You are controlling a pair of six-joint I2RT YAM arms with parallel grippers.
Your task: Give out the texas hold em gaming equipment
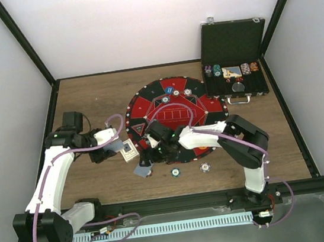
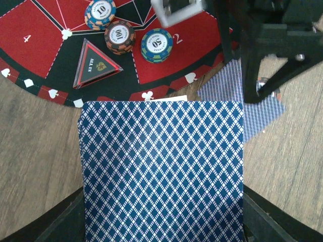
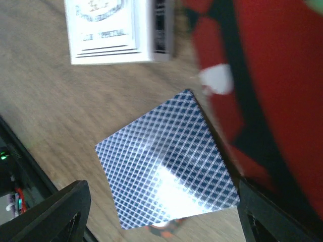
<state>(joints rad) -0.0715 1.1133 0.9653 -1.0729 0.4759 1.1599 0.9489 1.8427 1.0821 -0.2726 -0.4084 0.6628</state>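
A brown wood-grain table (image 1: 87, 101) stood inside white walls, with a big round red-and-black felt mat (image 1: 176, 116) lying at its middle. At the mat's left rim the left gripper (image 2: 161, 224) was closed on a stack of small playing cards (image 2: 161, 171). The stack's back showed a fine blue-and-white diamond lattice, and the overhead view showed its blue back too.

Just beside the mat's near-left rim a single blue-lattice playing card (image 3: 166, 156) lay flat on the wood, glare whitening one corner. The right gripper (image 3: 164, 214) hung over it with its jaws spread wide, one on either side of the card and touching nothing.

On the mat near that same rim sat a black triangular marker with a red border (image 2: 93, 63). Beside it stood three striped poker chips: an orange-and-blue one (image 2: 100, 12), a brown-and-orange one (image 2: 119, 38) and a blue-and-green one (image 2: 157, 44). Off the mat's near edge two more striped chips (image 1: 173, 171) rested apart on the wood. Beyond the mat's far-right rim stood an open black hinged case (image 1: 232, 43).
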